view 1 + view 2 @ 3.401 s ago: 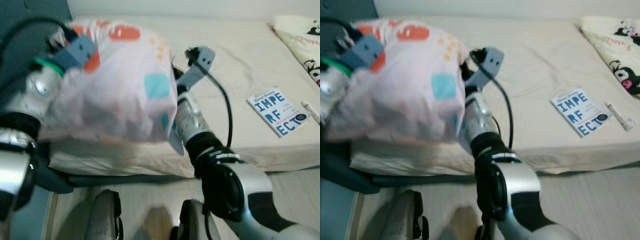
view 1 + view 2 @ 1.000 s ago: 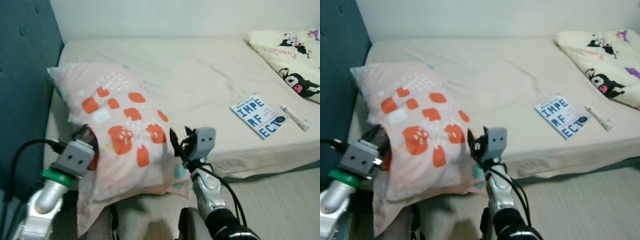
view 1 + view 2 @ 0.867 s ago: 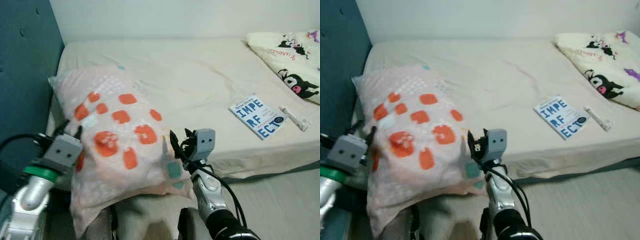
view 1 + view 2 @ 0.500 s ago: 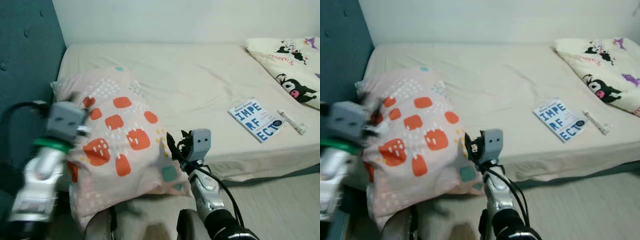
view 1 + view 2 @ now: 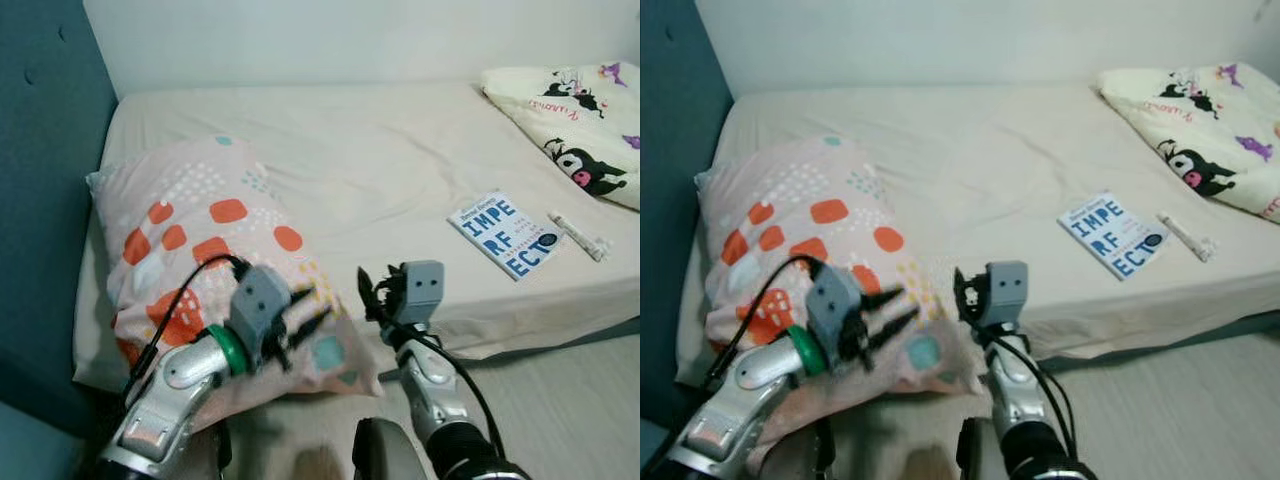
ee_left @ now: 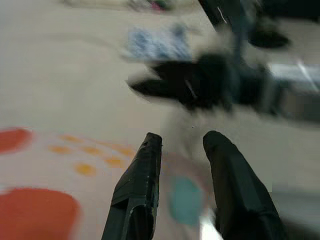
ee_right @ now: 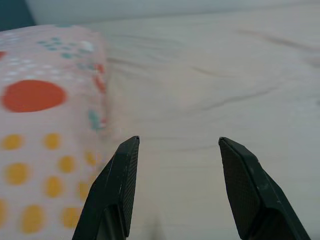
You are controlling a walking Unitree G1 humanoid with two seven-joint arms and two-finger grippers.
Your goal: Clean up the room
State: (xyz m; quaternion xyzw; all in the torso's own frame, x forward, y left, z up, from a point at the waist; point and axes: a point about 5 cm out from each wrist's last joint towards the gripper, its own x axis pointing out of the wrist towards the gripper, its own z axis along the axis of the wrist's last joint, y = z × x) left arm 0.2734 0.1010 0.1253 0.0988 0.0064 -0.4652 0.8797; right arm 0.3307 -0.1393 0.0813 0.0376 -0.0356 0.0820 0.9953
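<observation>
The left gripper (image 5: 305,318) is seen above the near corner of the pillow (image 5: 190,250), its two black fingers (image 6: 137,192) parted by a narrow gap and nothing held between them; whether the tips touch the fabric cannot be told. The right gripper (image 7: 175,165) is held just beside the pillow's near edge, over the bed (image 5: 380,160), with its fingers spread wide and nothing between them.

The pillow is found lying at the head end of the bed, next to the teal padded headboard (image 5: 40,180). It is soft and plump, in pale pink cloth printed with orange blocks, small dots and teal patches. The bed is covered by a cream sheet, lightly creased. Well apart from the pillow, a flat white-and-blue book (image 5: 502,233) is noted near the bed's front edge, with a small white tube (image 5: 577,235) just beside it. A cartoon-printed pillow lies flat beyond the book.
</observation>
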